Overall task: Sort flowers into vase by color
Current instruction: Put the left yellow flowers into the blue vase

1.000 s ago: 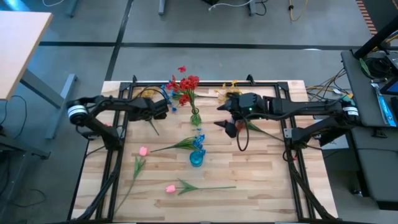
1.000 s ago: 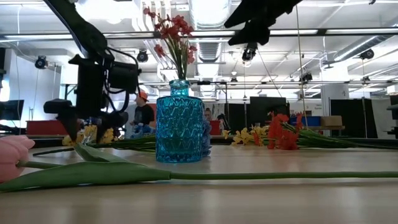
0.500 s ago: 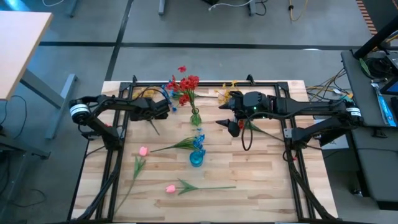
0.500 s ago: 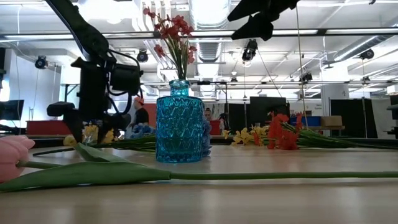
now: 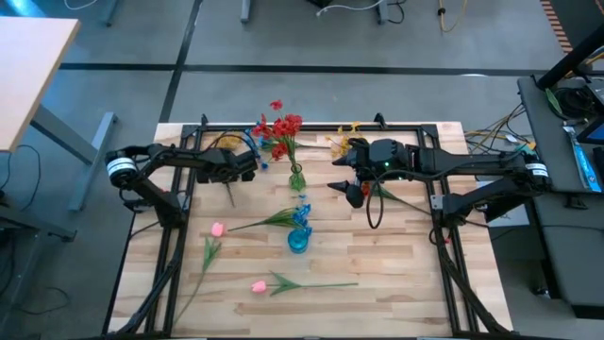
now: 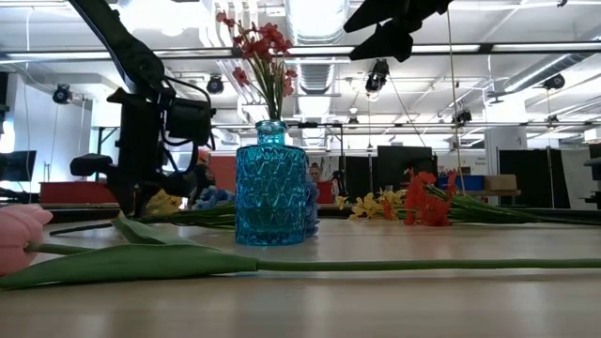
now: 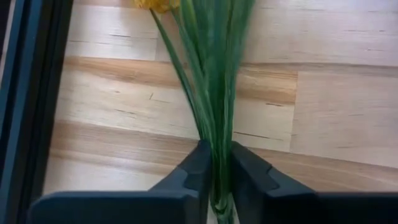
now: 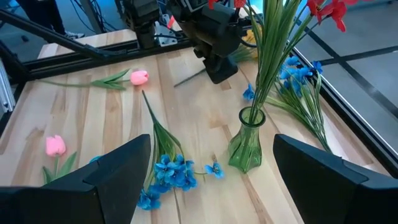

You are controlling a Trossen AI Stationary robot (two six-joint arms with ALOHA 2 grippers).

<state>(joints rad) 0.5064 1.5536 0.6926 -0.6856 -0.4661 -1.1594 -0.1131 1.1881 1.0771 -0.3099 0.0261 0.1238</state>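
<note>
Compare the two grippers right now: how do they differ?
The left gripper is down at the table, shut on the yellow flower's stems; the right gripper hangs above the table, open and empty. The left sits left of the middle; the right is over the middle, near the green vase. Both are dark two-finger grippers.

Left hand (image 5: 229, 187) low over left part of table (image 5: 396, 274) — seemingly on a stem; right hand (image 5: 345, 176) hovers.

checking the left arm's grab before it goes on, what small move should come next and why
Probably a short straight lift. The left pincer has shut on the bunch of green stems of the yellow flower, which lies flat on the table, so raising it would show whether the grip holds.
</note>
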